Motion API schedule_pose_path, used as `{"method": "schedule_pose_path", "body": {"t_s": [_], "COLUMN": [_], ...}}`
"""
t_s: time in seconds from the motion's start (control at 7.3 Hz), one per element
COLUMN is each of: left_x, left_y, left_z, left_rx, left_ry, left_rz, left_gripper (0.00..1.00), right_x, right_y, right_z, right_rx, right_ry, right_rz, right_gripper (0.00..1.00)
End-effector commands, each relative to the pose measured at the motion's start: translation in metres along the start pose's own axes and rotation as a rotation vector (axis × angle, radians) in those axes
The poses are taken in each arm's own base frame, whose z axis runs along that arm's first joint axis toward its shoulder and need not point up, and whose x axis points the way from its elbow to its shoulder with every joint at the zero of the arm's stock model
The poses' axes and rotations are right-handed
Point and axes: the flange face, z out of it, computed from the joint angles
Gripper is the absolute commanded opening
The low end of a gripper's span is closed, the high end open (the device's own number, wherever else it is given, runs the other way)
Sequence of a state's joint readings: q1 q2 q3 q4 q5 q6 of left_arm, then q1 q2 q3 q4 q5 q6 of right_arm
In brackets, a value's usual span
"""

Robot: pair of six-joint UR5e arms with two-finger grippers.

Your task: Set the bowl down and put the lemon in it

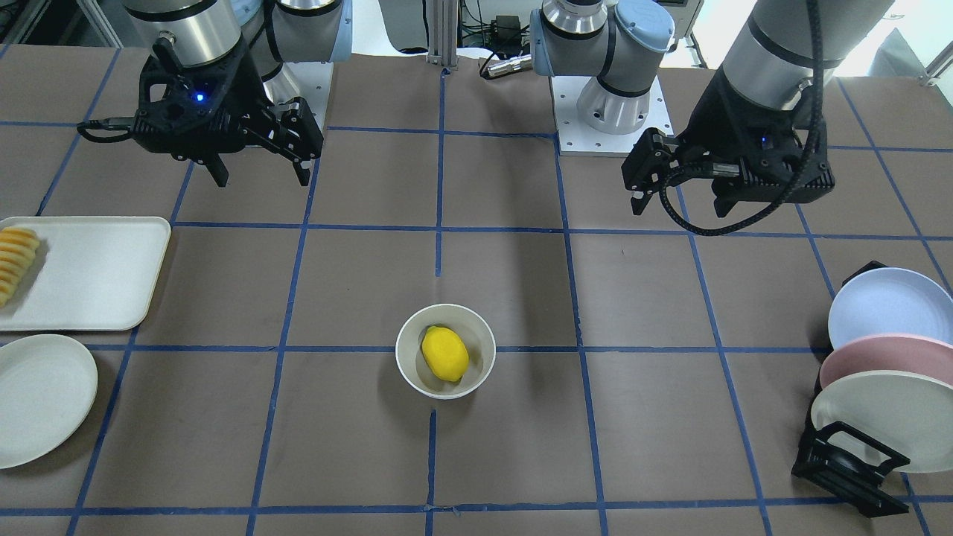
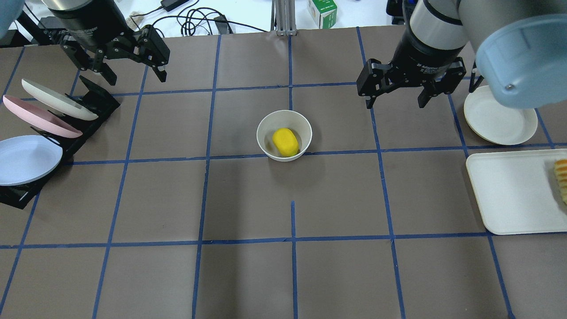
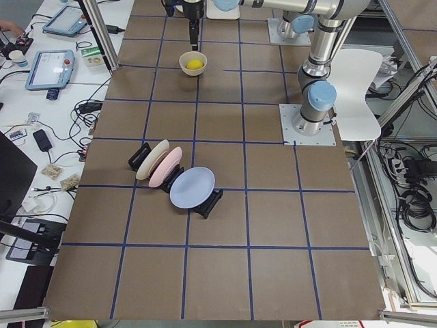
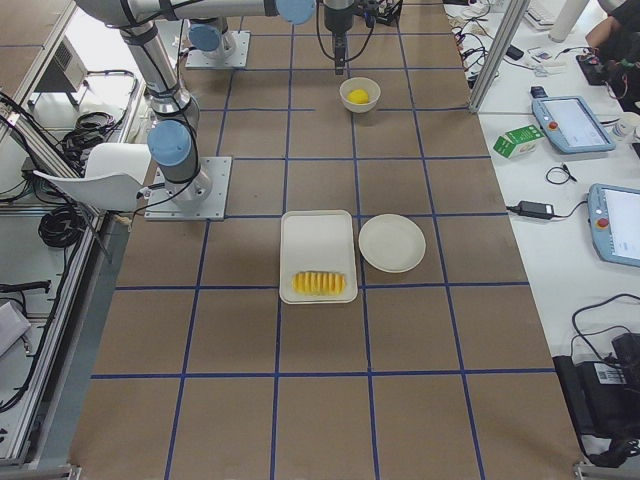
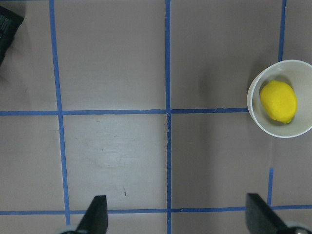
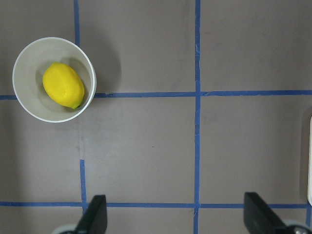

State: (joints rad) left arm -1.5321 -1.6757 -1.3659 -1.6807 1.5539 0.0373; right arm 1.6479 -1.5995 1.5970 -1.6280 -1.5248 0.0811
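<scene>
On the table's left half a black rack [image 2: 95, 99] holds three tilted plates [image 2: 40, 116], off-white, pink and pale blue, and stands well in from the table's side. Just beyond the rack hangs the left gripper [image 2: 136, 76], above the surface. Its wrist camera shows the fingers [image 5: 97, 214] spread wide with only bare table between them.

Bare surface runs from there to the middle, where the bowl [image 2: 288, 118] stands upright across a blue tape line. The lemon [image 2: 285, 142] lies inside it, on its side on the bottom. Nothing stands beside the bowl, and both grippers are well apart from it.

Further right the right gripper [image 2: 395, 103] hangs above the table, released too, fingers [image 6: 95, 214] wide and holding nothing. Past it a flat off-white plate [image 2: 498, 116] lies near the right edge. Just beside that is a white tray [image 2: 514, 190] with ridged yellow-orange slices [image 2: 561, 179] at its outer end.

The table [image 2: 248, 199] is covered in brown sheeting gridded with blue tape. Beyond its far edge are cables, a metal post [image 2: 283, 17] and what looks like a green carton [image 2: 322, 11].
</scene>
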Motion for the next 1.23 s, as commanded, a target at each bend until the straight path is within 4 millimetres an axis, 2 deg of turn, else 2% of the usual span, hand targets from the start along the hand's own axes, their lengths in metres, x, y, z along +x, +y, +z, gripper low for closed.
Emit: {"method": "schedule_pose_path", "body": {"t_s": [0.0, 0.82, 1.1], "left_x": [0.0002, -0.0027, 0.0014], "left_y": [0.0003, -0.0010, -0.0011], "left_z": [-0.0006, 0.0001, 0.0001], "left_rx": [0.001, 0.000, 0.001], "left_ry": [0.000, -0.029, 0.012], "left_rz": [0.000, 0.004, 0.003], "left_gripper": [1.00, 1.00, 1.00], "right_x": [0.0001, 0.0011, 0.0011], "right_y": [-0.0005, -0.0004, -0.0006], "right_z": [0.0004, 0.0012, 0.0004], "right_rx": [0.000, -0.001, 0.001], "right_ry": [0.000, 0.009, 0.009], "right_rz": [-0.001, -0.001, -0.001], "right_gripper": [1.00, 1.00, 1.00]}}
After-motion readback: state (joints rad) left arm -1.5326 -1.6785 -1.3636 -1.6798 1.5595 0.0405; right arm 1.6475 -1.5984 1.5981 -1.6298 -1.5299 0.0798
